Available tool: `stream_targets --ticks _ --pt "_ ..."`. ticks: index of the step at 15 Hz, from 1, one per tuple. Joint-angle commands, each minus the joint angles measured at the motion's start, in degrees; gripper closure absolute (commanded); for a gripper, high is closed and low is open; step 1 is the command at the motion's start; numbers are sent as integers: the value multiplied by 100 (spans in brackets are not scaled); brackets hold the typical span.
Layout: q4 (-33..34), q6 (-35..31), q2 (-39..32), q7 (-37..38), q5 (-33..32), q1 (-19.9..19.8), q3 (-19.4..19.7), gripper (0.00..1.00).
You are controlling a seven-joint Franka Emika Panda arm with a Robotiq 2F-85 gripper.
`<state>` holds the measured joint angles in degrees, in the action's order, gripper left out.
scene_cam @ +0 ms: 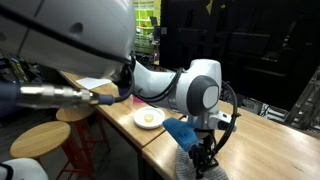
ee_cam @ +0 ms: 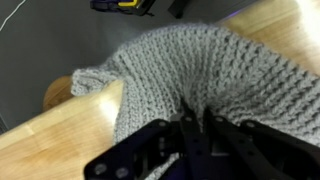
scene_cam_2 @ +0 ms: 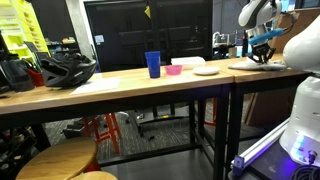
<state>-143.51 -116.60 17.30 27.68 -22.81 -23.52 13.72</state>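
1. The claw (ee_cam: 195,118) is pinched together on a fold of the grey, chunky-knit woollen cloth (ee_cam: 190,60).
2. The cloth spreads toward twelve o'clock over the pale wooden desk (ee_cam: 60,132). One corner seems to droop past the edge at ten o'clock.
3. It looks light, soft and stretchy, so it will probably sag. A bunched fold or the thick hem would give the surest hold.
4. In an exterior view, a round white plate (scene_cam: 148,118) lies at ten o'clock from the claw.
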Motion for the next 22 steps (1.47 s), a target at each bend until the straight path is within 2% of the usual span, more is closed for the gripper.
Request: stream_targets --ticks 1,7,14,22 --pt "-105 35 236 37 -153 134 -235 98" --pt "-142 90 361 -4 -222 317 -526 98" --pt "-393 123 473 -550 44 645 -617 98" --pt "-533 321 692 -575 -69 910 -937 98"
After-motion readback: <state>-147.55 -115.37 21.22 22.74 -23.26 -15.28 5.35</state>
